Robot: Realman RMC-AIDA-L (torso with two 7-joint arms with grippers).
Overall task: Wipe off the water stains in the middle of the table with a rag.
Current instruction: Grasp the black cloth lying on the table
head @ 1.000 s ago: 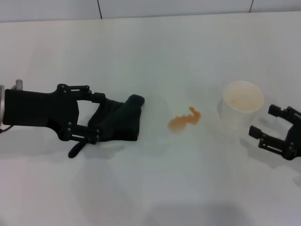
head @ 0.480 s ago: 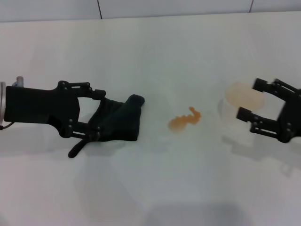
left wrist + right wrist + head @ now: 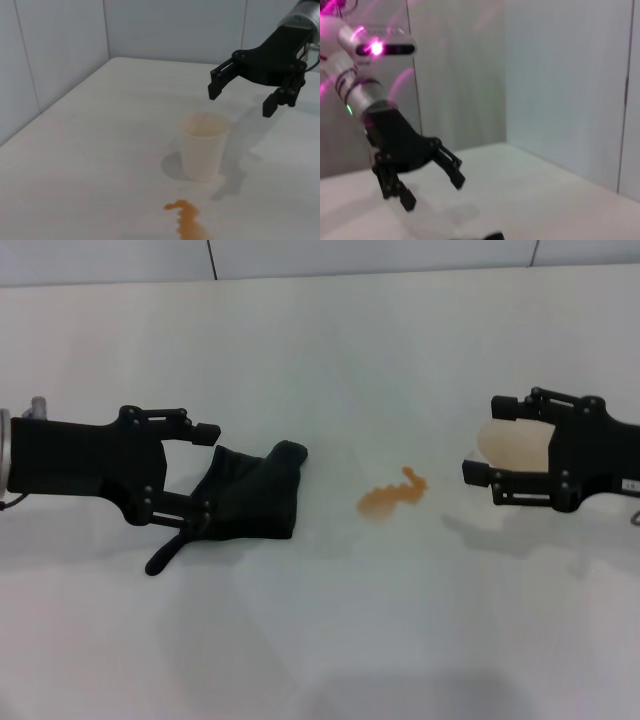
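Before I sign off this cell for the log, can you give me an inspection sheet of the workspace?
Surface: white table, dry apart from one spill.
Job's things: orange-brown water stains mid-table, unwiped; black rag lying to their left.
Clutter: cream cup upright, right of the stains.
Grippers: left gripper open, its fingers raised above the rag's edge; right gripper open, raised around the cup's rim level.
Cables: thin wire beside the right gripper's wrist in the left wrist view.
Surroundings: grey panelled wall at the far edge.

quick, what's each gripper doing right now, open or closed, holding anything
Left gripper: open, over the rag, not gripping it.
Right gripper: open, empty, raised above the cup.
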